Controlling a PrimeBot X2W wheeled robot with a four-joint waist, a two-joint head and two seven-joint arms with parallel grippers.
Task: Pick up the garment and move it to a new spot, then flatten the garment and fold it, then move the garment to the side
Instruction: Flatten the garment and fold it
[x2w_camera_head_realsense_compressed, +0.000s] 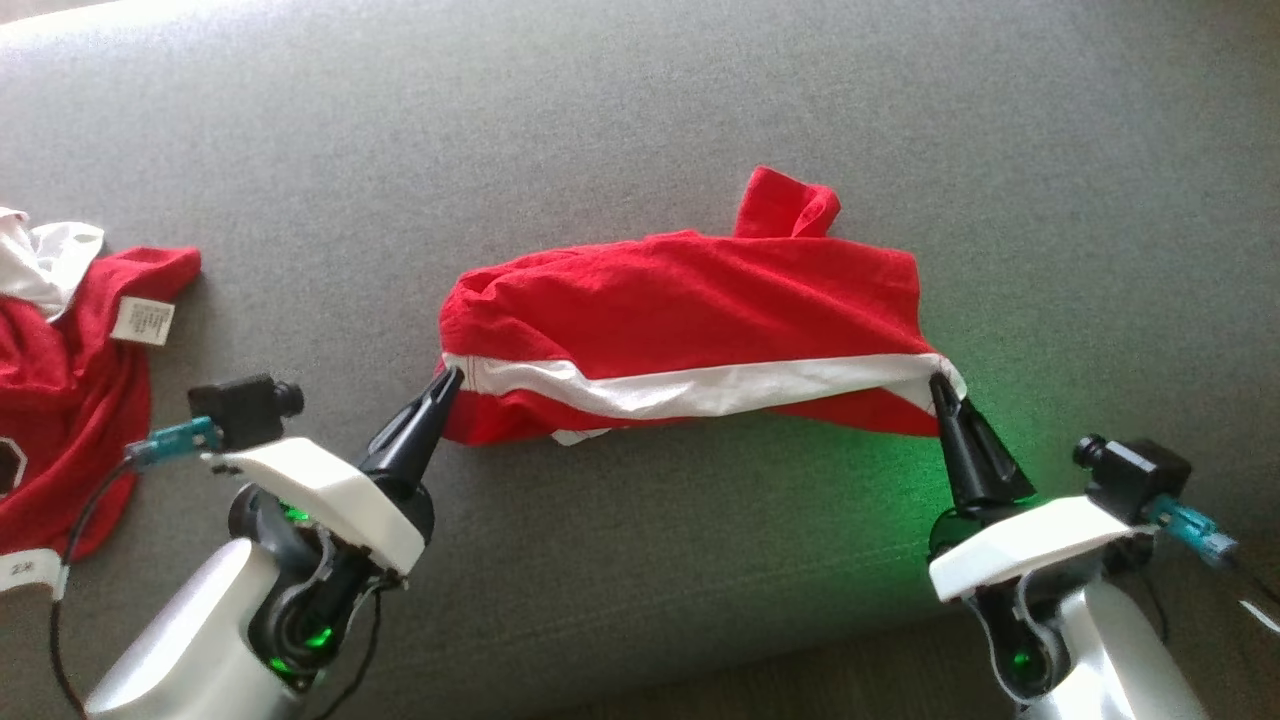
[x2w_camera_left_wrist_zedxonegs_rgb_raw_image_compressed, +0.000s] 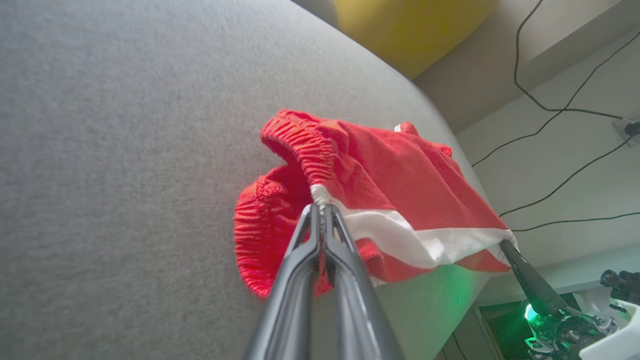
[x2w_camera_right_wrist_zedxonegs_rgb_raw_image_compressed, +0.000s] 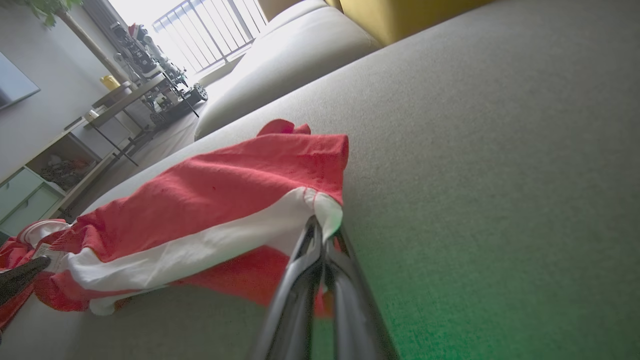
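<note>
Stretching between the two claws, the red garment (x2w_camera_head_realsense_compressed: 690, 300) is lying across the middle of the grey sofa cushion (x2w_camera_head_realsense_compressed: 640, 120), its white stripe (x2w_camera_head_realsense_compressed: 700, 388) running along the edge nearest the robot. The left claw (x2w_camera_head_realsense_compressed: 450, 380) is pinching the stripe's left end, just where the gathered waistband (x2w_camera_left_wrist_zedxonegs_rgb_raw_image_compressed: 295, 145) begins, its fingers pressed together on the cloth. The right claw (x2w_camera_head_realsense_compressed: 938, 385) is gripping the stripe's right end at the hem corner, likewise clamped on the fabric. Both claws are pointing away from the robot, so the garment is sitting just beyond their tips, with the stripe sagging slightly between them. A small red flap (x2w_camera_head_realsense_compressed: 790, 200) is sticking up at the garment's far right edge. A second red garment (x2w_camera_head_realsense_compressed: 60, 400), bearing a white label (x2w_camera_head_realsense_compressed: 142, 320), is lying well apart at the cushion's left.
</note>
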